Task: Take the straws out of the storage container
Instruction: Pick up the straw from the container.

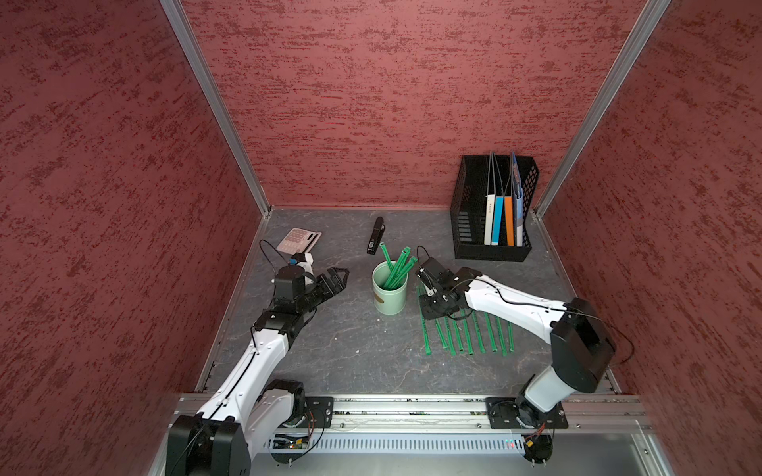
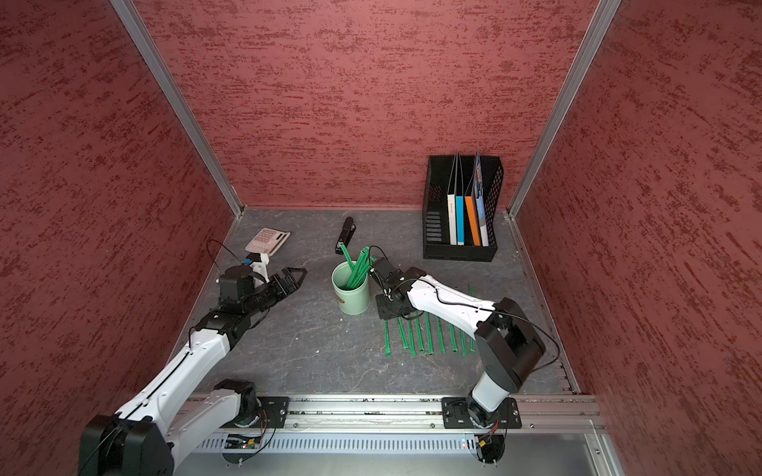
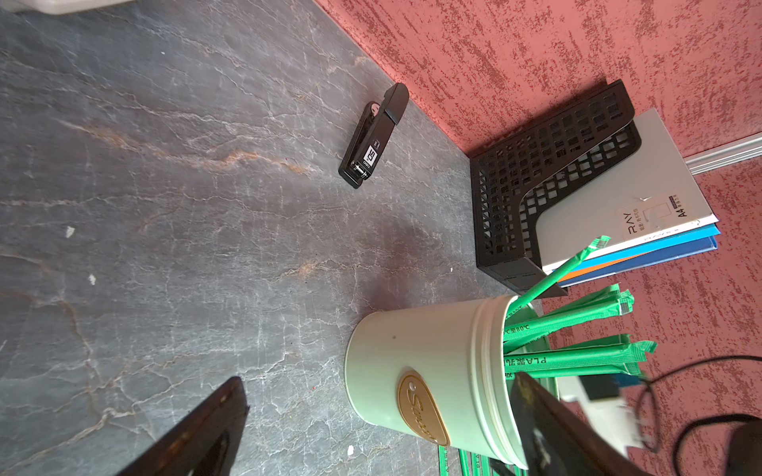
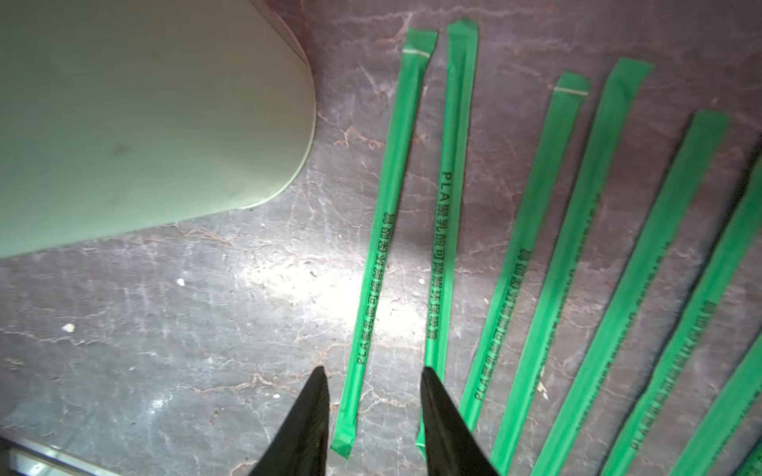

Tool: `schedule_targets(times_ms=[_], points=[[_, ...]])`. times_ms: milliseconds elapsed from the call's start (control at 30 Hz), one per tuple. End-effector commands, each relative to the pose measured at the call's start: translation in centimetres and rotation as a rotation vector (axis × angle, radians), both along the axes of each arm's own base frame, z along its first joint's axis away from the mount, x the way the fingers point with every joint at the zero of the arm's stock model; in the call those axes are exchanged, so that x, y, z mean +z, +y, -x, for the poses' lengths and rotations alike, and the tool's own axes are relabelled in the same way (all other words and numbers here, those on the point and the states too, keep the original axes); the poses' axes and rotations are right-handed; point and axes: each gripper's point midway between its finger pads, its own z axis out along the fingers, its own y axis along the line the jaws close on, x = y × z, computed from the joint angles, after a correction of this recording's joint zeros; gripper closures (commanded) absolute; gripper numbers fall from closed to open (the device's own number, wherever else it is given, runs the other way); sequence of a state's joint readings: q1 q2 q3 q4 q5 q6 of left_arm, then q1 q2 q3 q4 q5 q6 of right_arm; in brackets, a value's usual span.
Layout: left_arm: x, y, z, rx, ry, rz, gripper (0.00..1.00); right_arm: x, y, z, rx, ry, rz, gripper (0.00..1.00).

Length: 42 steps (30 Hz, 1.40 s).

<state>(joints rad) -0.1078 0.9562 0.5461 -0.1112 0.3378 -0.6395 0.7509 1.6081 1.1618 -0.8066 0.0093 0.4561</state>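
Over on the dark grey marbled tabletop [image 1: 350, 354] the pale mint-green cylindrical cup with its brown oval badge [image 1: 389, 294] stands upright. A handful of long flat bright green wrapped straws [image 1: 398, 268] are in it. Most of them lean toward the right arm's side, and one tips the other way, toward the black stapler [image 1: 375, 237]. The rest of the straws [image 1: 466, 334] lie flat in a rough row under the right arm, side by side. Their long axes run from the robot's base toward the back wall. The right gripper [image 4: 373, 371] points down at the far end of that row, just beside the cup. Its jaws stand apart and grasp nothing. The end of one straw [image 4: 383, 247] lies on the table between them, touched by neither as far as I can tell. The left gripper [image 1: 340, 280] waits on the cup's other side, spread wide and empty, with a clear gap to the cup. As I see it, the next pick depends on the lean. The straw tops tilt toward the right gripper, which is the nearer one. It would need to rise, shift toward the robot's left, and close across a slanted shaft above the rim.
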Motion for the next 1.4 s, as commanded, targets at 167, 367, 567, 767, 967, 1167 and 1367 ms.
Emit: schedule_targets(times_ms=[167,367,567,767,967,1167,1367], points=[[2.0,-0.2,0.0,-0.004,-0.057,0.01,0.0,-2.9,-1.9,-0.1,-0.002,0.012,0.134,0.66],[2.2,0.0,0.2,0.001,-0.057,-0.003,0.0,-5.0,-1.9,-1.2,-0.002,0.019,0.18,0.68],[2.0,0.0,0.1,0.002,-0.052,-0.006,0.0,-6.7,-2.6,-1.7,-0.017,0.043,0.213,0.69],[1.9,0.0,0.0,0.001,-0.048,-0.009,0.0,-7.7,-3.0,-1.6,-0.027,0.067,0.207,0.69],[1.7,0.0,0.0,0.0,-0.043,-0.008,0.0,-8.7,-2.8,-0.9,-0.049,0.104,0.177,0.71],[2.0,-0.1,-0.1,-0.003,-0.051,-0.006,0.0,-9.0,-3.3,0.2,-0.108,0.136,0.158,0.77],[2.1,-0.1,0.0,-0.003,-0.053,-0.005,0.0,-8.8,-4.0,1.3,-0.181,0.161,0.149,0.82]])
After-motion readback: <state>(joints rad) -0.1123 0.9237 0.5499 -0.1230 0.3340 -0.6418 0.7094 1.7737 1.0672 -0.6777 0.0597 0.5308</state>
